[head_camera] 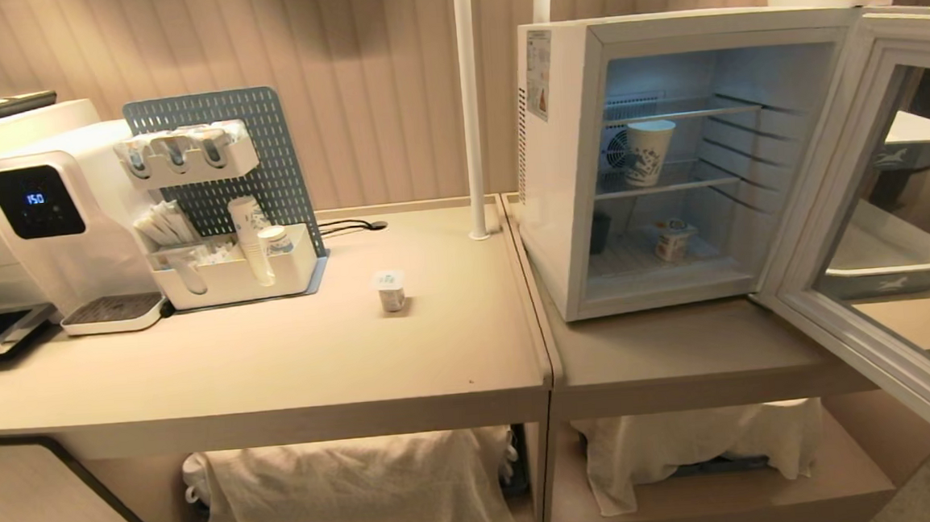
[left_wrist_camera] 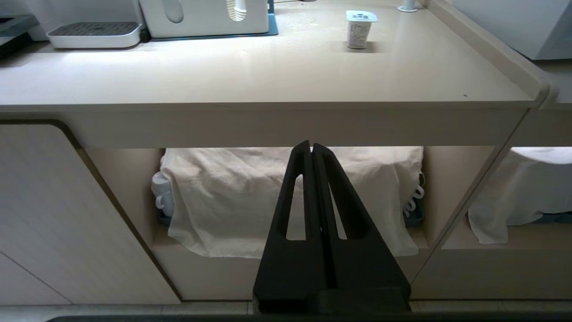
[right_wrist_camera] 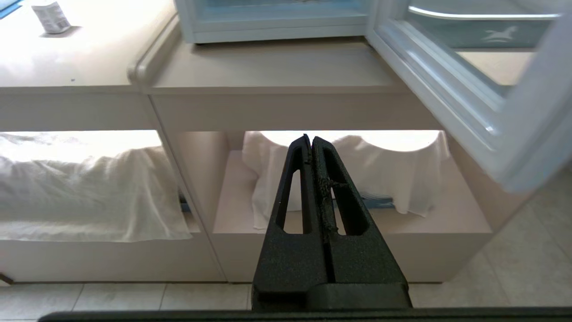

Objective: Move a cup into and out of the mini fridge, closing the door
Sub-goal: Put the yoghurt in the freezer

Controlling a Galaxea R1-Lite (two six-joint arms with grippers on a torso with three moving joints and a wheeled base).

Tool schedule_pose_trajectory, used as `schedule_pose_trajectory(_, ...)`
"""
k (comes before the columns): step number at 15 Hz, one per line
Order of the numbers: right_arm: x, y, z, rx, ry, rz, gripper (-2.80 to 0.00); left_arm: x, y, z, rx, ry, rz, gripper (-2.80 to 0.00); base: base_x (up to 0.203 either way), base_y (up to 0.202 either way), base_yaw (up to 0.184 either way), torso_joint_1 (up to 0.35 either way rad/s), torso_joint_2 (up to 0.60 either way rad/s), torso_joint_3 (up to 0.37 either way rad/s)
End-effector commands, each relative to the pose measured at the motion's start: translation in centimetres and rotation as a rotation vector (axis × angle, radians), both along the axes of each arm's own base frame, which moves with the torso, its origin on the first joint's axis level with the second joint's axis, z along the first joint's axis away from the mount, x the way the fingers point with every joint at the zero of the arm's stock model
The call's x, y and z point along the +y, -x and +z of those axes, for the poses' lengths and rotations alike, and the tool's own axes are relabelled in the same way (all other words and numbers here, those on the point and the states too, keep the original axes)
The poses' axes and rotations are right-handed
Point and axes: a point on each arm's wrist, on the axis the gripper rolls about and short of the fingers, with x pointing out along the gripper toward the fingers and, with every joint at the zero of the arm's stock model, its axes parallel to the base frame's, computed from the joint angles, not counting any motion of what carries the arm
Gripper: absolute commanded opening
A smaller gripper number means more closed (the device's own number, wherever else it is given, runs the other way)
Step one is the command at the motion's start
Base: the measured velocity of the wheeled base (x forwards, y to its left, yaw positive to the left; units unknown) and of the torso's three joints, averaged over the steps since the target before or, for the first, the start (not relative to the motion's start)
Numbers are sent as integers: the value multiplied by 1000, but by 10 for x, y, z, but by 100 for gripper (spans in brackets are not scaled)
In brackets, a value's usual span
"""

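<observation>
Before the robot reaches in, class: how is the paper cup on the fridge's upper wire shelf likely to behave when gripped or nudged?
The paper cup looks thin-walled, so it probably dents under a firm squeeze. It is tall, narrower at the base, and stands on a wire shelf, so a sideways nudge may well tip it. It is likely light; whether it holds anything cannot be seen.

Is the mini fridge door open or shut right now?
Open. The door is swung wide to the right of the mini fridge, exposing the wire shelves and a paper cup on one.
</observation>
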Motion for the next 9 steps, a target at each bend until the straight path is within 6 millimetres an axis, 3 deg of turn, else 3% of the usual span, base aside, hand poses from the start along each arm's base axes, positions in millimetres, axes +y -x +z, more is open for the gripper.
schedule_pose_trajectory(1, 0, 0, 0, 3, 0, 0, -280, 0, 0, 0, 1, 0, 1, -280, 0, 179, 0, 4, 6, 2)
schedule_pose_trajectory(9, 0, 0, 0, 3, 0, 2, -280, 0, 0, 0, 1, 1, 1, -280, 0, 194, 2, 3, 2, 2)
